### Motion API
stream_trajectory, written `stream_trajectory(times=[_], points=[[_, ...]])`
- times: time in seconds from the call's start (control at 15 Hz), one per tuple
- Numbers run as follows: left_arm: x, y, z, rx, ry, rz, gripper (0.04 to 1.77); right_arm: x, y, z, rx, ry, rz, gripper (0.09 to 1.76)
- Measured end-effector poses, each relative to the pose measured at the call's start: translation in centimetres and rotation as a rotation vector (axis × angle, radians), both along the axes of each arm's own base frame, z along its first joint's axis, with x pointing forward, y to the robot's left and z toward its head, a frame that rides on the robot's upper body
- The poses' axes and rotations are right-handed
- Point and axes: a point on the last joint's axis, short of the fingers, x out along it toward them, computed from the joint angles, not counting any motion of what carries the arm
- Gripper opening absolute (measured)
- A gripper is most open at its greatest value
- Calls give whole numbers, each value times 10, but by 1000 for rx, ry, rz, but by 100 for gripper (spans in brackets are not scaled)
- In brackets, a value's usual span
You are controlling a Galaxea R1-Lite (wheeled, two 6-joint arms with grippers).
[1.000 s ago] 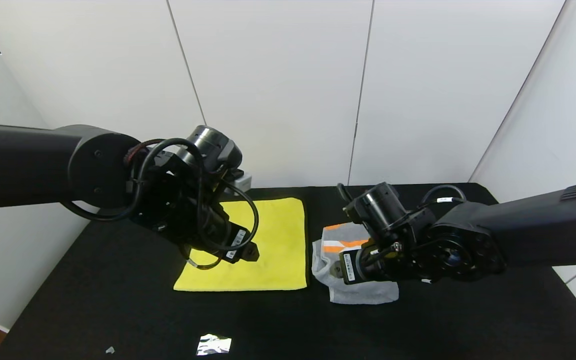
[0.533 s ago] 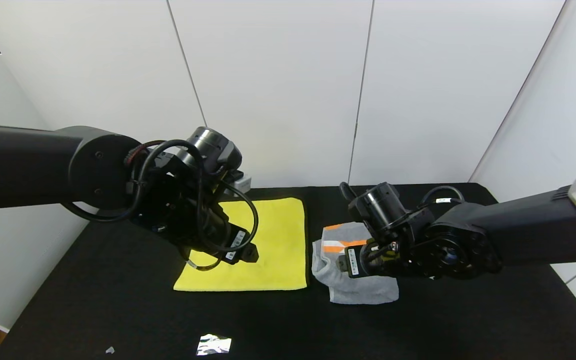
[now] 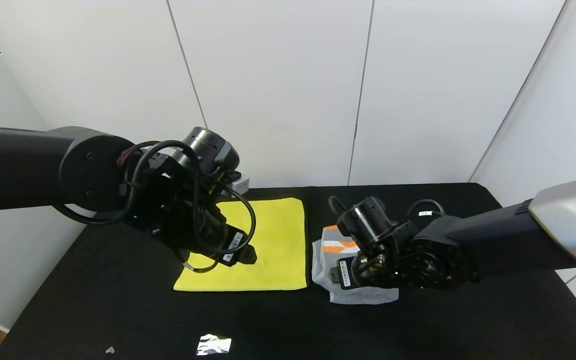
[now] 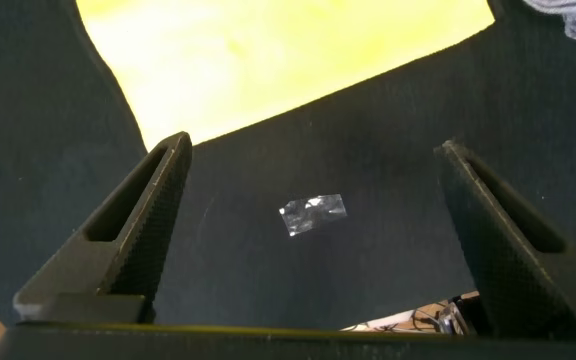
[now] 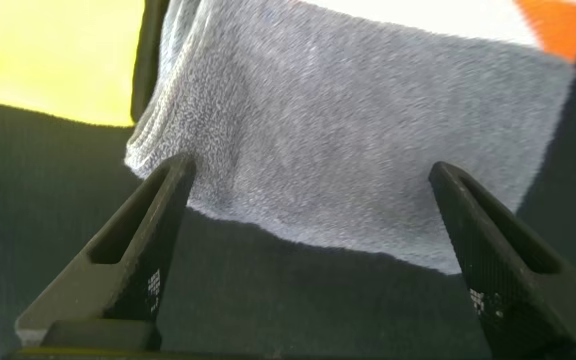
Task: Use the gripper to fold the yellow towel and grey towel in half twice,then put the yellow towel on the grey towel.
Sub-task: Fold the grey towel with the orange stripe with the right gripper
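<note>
The yellow towel (image 3: 263,247) lies flat on the black worktop (image 3: 418,325), and the grey towel (image 3: 355,295) sits bunched just beside it. The right gripper (image 5: 313,250) hangs over the grey towel, fingers spread wide. The left gripper (image 4: 313,250) hovers over the yellow towel's near edge, fingers apart too, nothing held.

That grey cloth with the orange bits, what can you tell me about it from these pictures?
The grey towel is a fuzzy, terry-looking cloth with orange and white patches near its far end. It lies folded and bunched in thick layers on the black table, just right of the flat yellow towel, a narrow strip of table between them. The right gripper hovers open above its near edge, fingers spread wide and not touching it. The arm hides much of it from the head camera.
</note>
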Motion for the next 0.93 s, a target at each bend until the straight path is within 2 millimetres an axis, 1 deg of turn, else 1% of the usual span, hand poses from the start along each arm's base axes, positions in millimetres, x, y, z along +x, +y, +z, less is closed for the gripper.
stream_trajectory(times=[0.67,0.93], points=[[-5,3,-2,12,10,4,172,-18,20,-14,-30,38,73,170],[-7,4,-1,14,7,4,172,-21,21,-10,-36,32,93,170]])
